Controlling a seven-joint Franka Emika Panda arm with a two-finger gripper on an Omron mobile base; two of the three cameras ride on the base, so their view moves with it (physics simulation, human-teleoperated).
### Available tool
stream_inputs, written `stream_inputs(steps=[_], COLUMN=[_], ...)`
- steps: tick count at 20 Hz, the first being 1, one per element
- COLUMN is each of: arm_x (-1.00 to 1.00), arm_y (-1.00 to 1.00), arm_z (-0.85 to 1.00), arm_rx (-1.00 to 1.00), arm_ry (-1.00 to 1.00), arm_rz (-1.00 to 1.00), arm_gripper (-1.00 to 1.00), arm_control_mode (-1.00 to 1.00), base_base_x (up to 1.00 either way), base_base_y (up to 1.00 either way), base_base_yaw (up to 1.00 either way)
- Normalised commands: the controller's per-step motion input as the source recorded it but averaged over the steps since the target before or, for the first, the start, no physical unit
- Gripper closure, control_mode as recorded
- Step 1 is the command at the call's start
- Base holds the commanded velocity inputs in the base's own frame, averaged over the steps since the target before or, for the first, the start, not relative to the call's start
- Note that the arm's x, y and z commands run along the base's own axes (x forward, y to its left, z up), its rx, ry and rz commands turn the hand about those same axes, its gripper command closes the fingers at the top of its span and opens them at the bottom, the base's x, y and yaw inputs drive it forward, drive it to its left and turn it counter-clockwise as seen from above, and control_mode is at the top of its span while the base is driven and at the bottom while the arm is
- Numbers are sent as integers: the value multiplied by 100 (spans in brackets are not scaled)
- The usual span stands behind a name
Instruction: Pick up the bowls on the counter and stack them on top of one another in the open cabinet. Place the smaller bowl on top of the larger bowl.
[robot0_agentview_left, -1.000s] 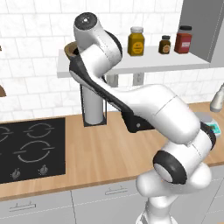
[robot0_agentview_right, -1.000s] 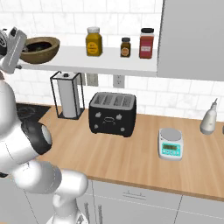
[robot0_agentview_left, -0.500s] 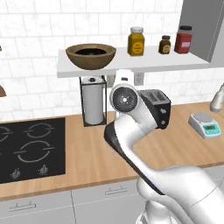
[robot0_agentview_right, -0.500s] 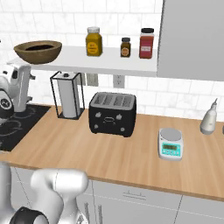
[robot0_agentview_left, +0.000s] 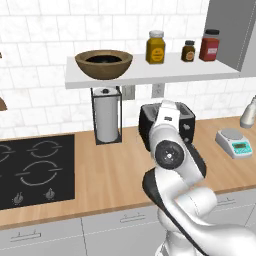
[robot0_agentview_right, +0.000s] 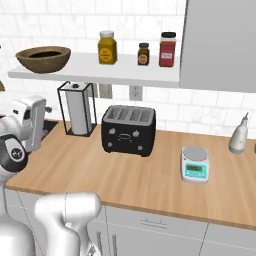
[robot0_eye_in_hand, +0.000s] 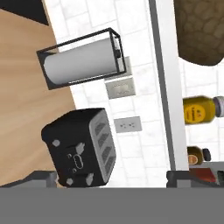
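Black bowl (robot0_agentview_left: 103, 58) sits nested in wooden bowl (robot0_agentview_left: 104, 64); tool (robot0_eye_in_hand: 111, 177) spread wide, empty.

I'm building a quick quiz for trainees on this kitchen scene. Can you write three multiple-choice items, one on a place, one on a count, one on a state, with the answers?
1. Where is the wooden bowl?
A. On the counter beside the toaster
B. On the white shelf
C. On the stovetop

2. How many jars stand on the shelf?
A. Three
B. One
C. Five

3. What does the wooden bowl hold?
A. Nothing at all
B. A jar
C. The black bowl

Answers:
1. B: in both base views the wooden bowl rests at the left end of the shelf, above the paper towel holder.
2. A: a yellow jar, a small dark jar and a red jar stand in a row.
3. C: the left base view shows the black bowl nested inside the wooden one.
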Motion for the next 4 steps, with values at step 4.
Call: stream_inputs(steps=[4], arm_x=[-91], arm_y=[-5], arm_z=[1], arm_rx=[6], arm_ry=[-40], arm_rz=[3], arm_gripper=[-100], arm_control_mode=[-100], base_base_x=[0], base_base_y=[0], base_base_yaw=[0])
